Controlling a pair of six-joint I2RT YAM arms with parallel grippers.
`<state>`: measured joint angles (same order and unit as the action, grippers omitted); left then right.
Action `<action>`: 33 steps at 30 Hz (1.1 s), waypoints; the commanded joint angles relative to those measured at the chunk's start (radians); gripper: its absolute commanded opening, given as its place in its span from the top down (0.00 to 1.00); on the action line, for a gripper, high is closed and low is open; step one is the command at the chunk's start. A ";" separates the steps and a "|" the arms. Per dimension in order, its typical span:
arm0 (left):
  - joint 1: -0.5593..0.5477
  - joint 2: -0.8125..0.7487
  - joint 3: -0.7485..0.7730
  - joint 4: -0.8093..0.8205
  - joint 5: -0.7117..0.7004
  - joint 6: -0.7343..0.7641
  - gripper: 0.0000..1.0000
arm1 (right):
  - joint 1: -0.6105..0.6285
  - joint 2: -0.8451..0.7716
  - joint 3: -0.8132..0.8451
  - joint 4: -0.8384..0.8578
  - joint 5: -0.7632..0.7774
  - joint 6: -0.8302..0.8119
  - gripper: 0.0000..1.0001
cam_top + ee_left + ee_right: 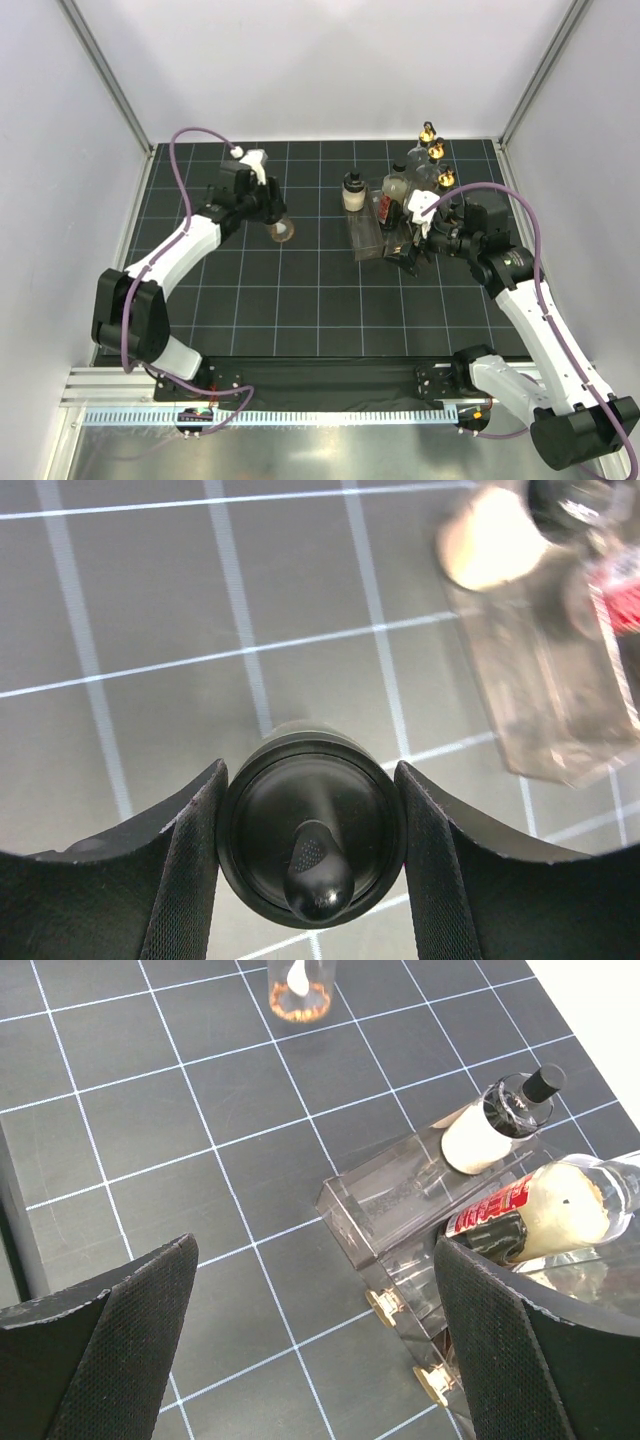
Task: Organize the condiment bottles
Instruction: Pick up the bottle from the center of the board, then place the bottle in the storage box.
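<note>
Left end effector (308, 780) grips a black-capped bottle (312, 845), its cap seen only from the wrist; right end effector (315, 1250) open, rack (390, 1210) just ahead.

Glossy black bottle cap (300, 825); clear plastic rack (390, 1205).

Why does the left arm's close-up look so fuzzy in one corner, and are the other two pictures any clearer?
Left wrist: the black-capped bottle between the fingers is sharp; the clear rack at upper right is blurred, with a blown-out bright patch. Right wrist: the rack is crisp, the upper right corner washed out white. Top external: even light, soft shadows on the table.
</note>
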<state>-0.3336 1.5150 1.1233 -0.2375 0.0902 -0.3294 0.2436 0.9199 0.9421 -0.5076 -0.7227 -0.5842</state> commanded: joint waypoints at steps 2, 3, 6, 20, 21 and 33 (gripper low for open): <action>-0.082 -0.052 0.064 0.017 0.029 0.030 1.00 | -0.009 -0.023 -0.002 0.034 -0.023 0.004 0.00; -0.108 -0.050 0.067 0.015 0.031 0.030 1.00 | -0.009 -0.024 -0.002 0.034 -0.023 0.004 0.00; -0.154 -0.044 0.081 0.012 0.036 0.033 1.00 | -0.012 -0.026 -0.003 0.032 -0.024 0.004 0.00; -0.312 -0.018 0.110 0.020 0.022 0.033 1.00 | -0.026 -0.024 -0.005 0.037 -0.021 0.007 0.00; -0.321 -0.015 0.112 0.018 0.020 0.033 1.00 | -0.026 -0.023 -0.003 0.037 -0.023 0.009 0.00; -0.393 0.011 0.121 0.040 0.014 0.024 1.00 | -0.033 -0.023 -0.006 0.037 -0.027 0.009 0.00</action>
<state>-0.7101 1.5284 1.1900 -0.2588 0.1051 -0.3061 0.2138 0.9134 0.9363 -0.5018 -0.7284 -0.5774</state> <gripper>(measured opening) 0.606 0.996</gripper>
